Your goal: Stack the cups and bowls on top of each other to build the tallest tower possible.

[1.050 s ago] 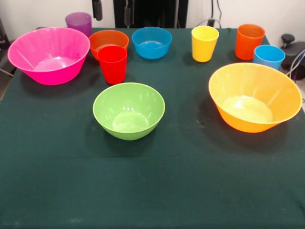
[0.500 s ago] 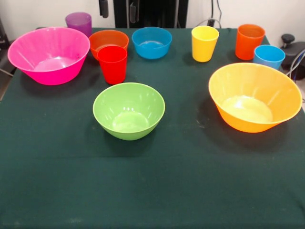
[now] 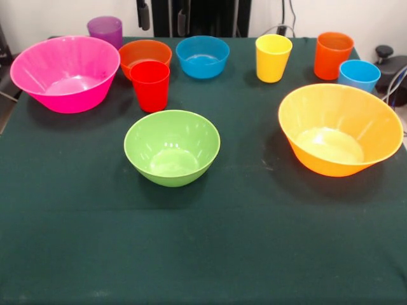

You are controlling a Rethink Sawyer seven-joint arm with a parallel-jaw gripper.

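Orange bowl [image 3: 145, 56] just below tool [image 3: 163, 18]

Bright, even overhead light; soft shadows under the lime green bowl [image 3: 172, 147]; glare spots inside the yellow-orange bowl [image 3: 340, 129]; focus sharp.

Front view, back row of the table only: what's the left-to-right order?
purple cup → small orange bowl → small blue bowl → yellow cup → orange cup → light blue cup
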